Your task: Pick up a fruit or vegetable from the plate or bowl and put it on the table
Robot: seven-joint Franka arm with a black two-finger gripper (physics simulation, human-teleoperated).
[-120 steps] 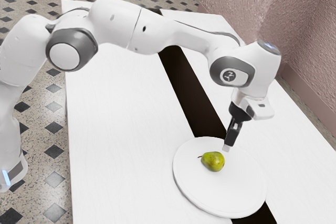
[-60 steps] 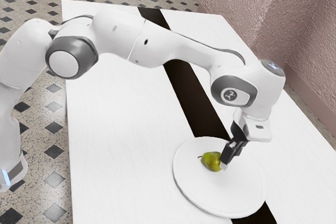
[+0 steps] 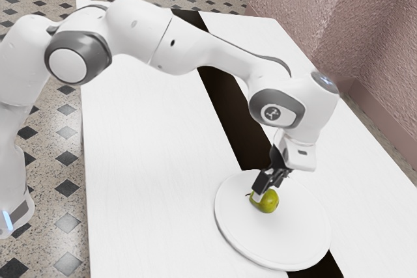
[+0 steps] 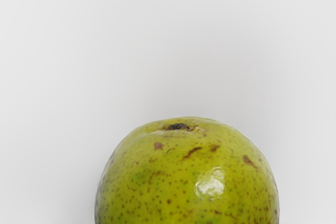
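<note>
Exterior view, read left to right. At the far left, the white arm rises beside a tiled floor with dark diamond insets, then arches over the white table. Next, a dark stripe runs along the tabletop and passes under a round white plate. The black gripper is low over the plate, tilted, its tip overlapping the stem-side part of the pear in this view. State of the fingers: cannot be told, open or closed; a grip on the pear is not confirmed either. Pear location: on the plate, away from the rim, lying on its side, thin stem pointing to the exterior view's left, rounded end to its right. Wrist view: the rounded end of the pear is close under the hand, yellow-green, with small brown specks, a few larger brown blemishes, a bright highlight and a dark, shallow pit; pale surface around it. Farthest right in the exterior view: a rough pinkish wall beyond the table edge.
</note>
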